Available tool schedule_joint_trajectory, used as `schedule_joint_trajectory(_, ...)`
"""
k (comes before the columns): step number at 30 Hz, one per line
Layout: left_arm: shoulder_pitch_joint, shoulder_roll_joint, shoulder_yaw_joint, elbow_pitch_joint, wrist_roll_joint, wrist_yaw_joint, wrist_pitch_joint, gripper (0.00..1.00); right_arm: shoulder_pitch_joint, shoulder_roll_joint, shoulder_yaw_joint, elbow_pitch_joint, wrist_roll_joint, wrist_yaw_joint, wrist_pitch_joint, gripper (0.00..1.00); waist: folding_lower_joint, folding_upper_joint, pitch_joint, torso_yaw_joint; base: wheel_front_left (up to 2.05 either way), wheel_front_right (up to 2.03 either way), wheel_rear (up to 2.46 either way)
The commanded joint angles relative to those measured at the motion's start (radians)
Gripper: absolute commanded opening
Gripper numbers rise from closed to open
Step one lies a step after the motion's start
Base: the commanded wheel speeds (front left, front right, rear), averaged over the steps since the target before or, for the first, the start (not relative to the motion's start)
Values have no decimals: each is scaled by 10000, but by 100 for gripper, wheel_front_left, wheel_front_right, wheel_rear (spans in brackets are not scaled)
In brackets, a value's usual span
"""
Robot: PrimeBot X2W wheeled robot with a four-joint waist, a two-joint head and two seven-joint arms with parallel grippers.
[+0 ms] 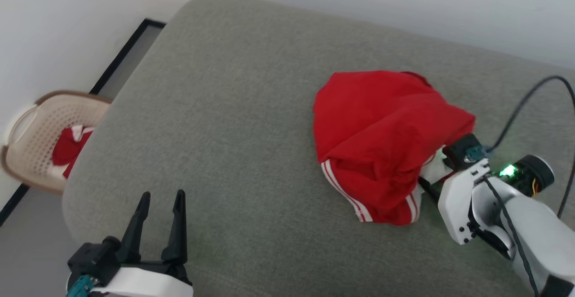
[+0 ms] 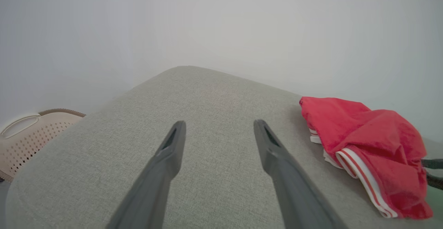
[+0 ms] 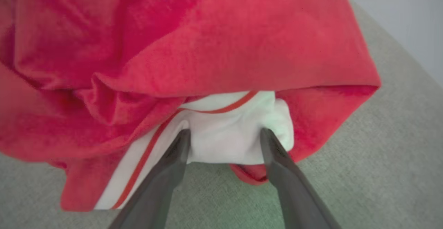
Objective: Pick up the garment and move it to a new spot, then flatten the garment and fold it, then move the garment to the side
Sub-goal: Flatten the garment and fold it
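Crumpled red garment (image 1: 382, 144) heaped on the right of the grey-green cushion (image 1: 224, 108), right gripper (image 3: 225, 135) spread wide astride its white band, left gripper (image 1: 161, 198) wide open, empty, over bare cushion well apart

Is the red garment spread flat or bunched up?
Bunched up: the garment rises in a rumpled heap on the grey cushion, its white-striped edges curled under.

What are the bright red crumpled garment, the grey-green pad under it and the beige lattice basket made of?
Red garment: soft matte fabric, likely synthetic sportswear; it slumps in loose folds. Grey-green pad: matte woven upholstery; fine weave shows. Beige basket: probably moulded plastic; smooth, with regular holes.
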Motion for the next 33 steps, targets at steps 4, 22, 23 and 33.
schedule_joint_trajectory(4, -255, -132, -37, 151, -24, -47, -53, 100, -591, -111, 702, 471, -33, -3, 408, 35, 0, -1, 366, 369, 0, 0, 0)
schedule_joint_trajectory(22, 39, -63, 581, 26, -97, -84, -53, 100, 47, -1757, -436, -1391, 1677, -3, 1629, 0, 0, -1, 38, -829, 0, 0, 0)
schedule_joint_trajectory(23, 43, -61, 605, -2, -112, -84, -53, 100, 324, -1878, -804, -1549, 1658, -3, 1746, 0, 0, -1, 25, -918, 0, 0, 0)
schedule_joint_trajectory(33, -124, 63, 521, -11, -174, -66, -54, 100, 3438, -1392, -4062, -1738, 1428, -3, 2493, 0, 0, -1, 185, -1450, 0, 0, 0)
